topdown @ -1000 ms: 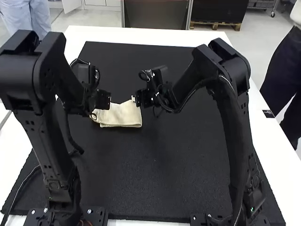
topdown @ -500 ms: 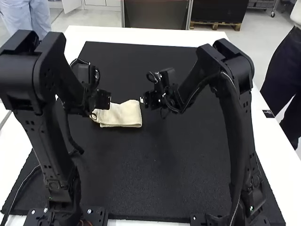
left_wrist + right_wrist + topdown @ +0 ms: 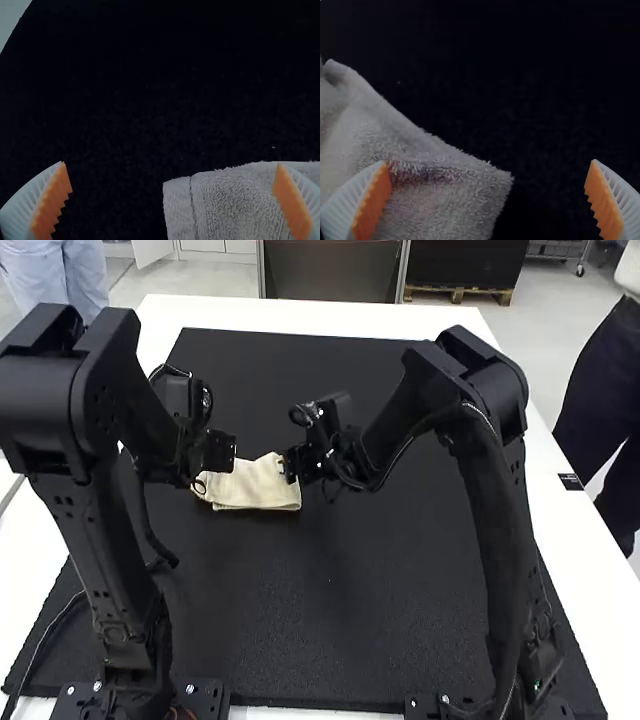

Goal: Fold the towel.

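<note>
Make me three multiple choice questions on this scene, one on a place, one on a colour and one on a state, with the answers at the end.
1. What does the towel lie on?
A. The bare tabletop
B. The black mat
C. A tray

2. What colour are the pads of the left gripper?
A. Green
B. Blue
C. Orange

3. How is the right gripper?
A. Open
B. Shut on the towel
C. Shut on nothing

Answers:
1. B: the high view shows black mat all around the towel.
2. C: both pads look orange in the left wrist view.
3. A: its fingers stand wide apart in the right wrist view.
</note>
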